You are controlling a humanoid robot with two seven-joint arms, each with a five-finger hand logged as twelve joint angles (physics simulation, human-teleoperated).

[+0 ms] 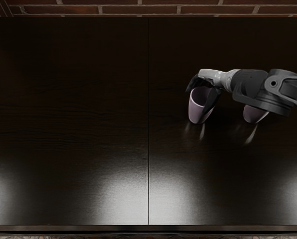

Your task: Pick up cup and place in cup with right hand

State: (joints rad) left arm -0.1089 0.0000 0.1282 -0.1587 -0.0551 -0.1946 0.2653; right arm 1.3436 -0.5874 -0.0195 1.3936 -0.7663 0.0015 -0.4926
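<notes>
Head view: you have the right arm (271, 92) entering from the picture's right edge, grey and black, reaching across the right half of the desk (78, 124). At its end the right hand (214, 77) sits over mauve cup A (195, 112), pale grey on its back, dark toward the tips. Fingers (192, 82): you see dark digits on either side of the cup, one bent down beside the rim on the picture's left, another running down over the cup's right side and hiding part of it. Whether they grasp the cup or only surround it, you cannot tell.

Position of cup A: right of the seam (148, 149) that divides the desktop, mouth facing up, the front of the wall visible to you down to the base. Whether it touches the desk is not clear to you from this angle.

Mauve cup B (252, 115): to the right of cup A and apart from it, near the same level in the picture. The arm covers its upper part, so you get only the lower wall and a bright edge. The two cups are separate, neither inside the other.

Surroundings: dark wood grain, pale streaks below both cups, broad glare along the near side, brick wall (113, 9) beyond the far edge
</notes>
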